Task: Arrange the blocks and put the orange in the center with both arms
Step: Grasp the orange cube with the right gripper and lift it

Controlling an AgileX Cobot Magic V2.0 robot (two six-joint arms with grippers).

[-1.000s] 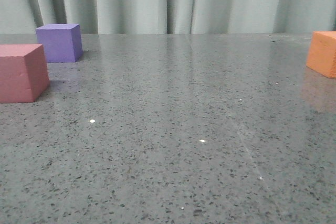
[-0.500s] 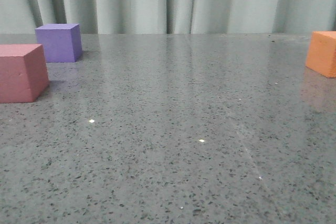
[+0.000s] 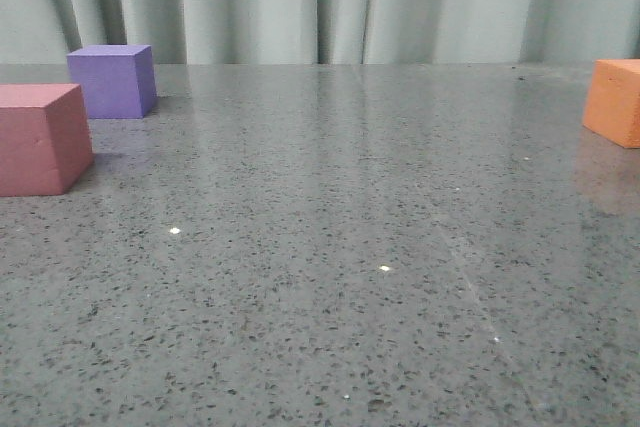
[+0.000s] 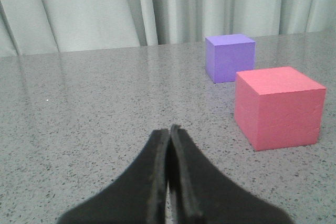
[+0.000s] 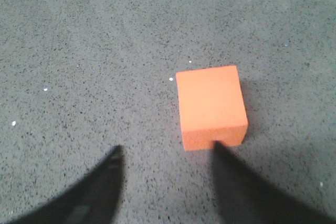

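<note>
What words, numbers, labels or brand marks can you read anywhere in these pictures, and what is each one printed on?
None: no text can be read in any view.
Pink-red foam cube: plain faces, no print.
Purple foam cube: plain.
Orange foam cube: plain.
Grey speckled stone table: only flecks and light glints, no marks.
Pale curtain: plain folds.
Black left gripper and right gripper: no label visible.

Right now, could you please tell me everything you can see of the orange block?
The orange block is a matte, foam-looking cube with crisp edges, uniformly orange. It sits flat and upright on the speckled grey table, at the far right edge of the front view, well apart from the other two cubes. Nothing grips it: the right gripper hangs open above, one finger overlapping its near edge in the wrist view.
</note>
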